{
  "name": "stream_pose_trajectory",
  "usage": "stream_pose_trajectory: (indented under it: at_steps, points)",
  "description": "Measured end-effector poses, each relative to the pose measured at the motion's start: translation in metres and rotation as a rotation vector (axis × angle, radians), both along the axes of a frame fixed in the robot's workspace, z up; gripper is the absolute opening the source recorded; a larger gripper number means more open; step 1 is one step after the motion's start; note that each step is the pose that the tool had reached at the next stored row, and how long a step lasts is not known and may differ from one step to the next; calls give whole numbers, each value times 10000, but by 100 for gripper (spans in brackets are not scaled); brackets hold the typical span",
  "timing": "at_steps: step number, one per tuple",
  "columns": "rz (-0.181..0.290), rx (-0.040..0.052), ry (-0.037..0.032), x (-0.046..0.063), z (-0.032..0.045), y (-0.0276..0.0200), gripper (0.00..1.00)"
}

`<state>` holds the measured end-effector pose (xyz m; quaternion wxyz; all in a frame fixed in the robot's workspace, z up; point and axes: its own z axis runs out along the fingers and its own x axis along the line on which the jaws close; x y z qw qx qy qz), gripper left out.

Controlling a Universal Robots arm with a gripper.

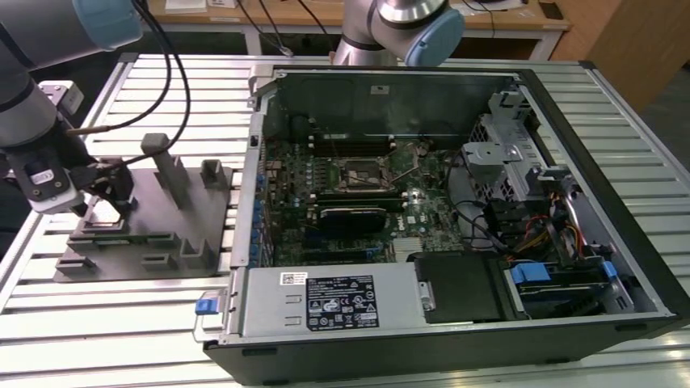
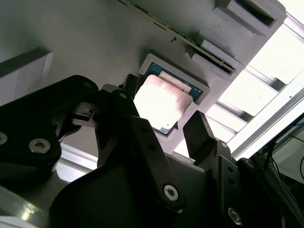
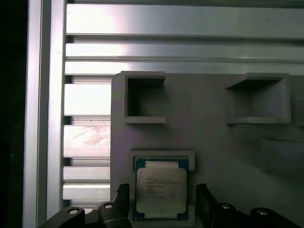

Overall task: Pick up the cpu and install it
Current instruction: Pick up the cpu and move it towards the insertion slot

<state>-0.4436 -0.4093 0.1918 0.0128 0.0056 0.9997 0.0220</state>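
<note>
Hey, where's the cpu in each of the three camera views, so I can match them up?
Exterior view: cpu, a pale patch under the pincer, at the exterior view's left.
First wrist view: cpu seated between the pincer fingers.
Second wrist view: cpu likewise between them.
Shared landmark: the grey fixture holding it.

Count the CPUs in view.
1. The cpu lies in a recess of the grey fixture, straddled by the open gripper; another could be hidden in the computer case.
</note>
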Motion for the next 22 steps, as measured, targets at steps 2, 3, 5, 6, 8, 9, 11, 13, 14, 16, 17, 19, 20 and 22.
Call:
stream_pose_trajectory:
  at_steps: [2,3,5,6,8,9,11,13,14,16,17,19,20,22]
  points:
    - [29,-1,0,0,-15,0,66]
    - [29,-1,1,0,-19,0,66]
    - [30,0,0,1,-34,0,66]
    - [30,0,0,0,-40,0,66]
    - [30,-2,3,0,-44,1,66]
    - [30,-2,3,0,-47,2,66]
    - [30,0,0,1,-55,4,66]
    - [30,0,0,0,-67,4,66]
    - [30,-1,2,0,-70,4,66]
    - [29,2,1,0,-78,6,66]
    - [30,9,1,0,-81,6,66]
    - [29,61,2,-1,-85,8,66]
    - [29,99,1,0,-85,8,66]
    - [29,172,0,0,-86,8,66]
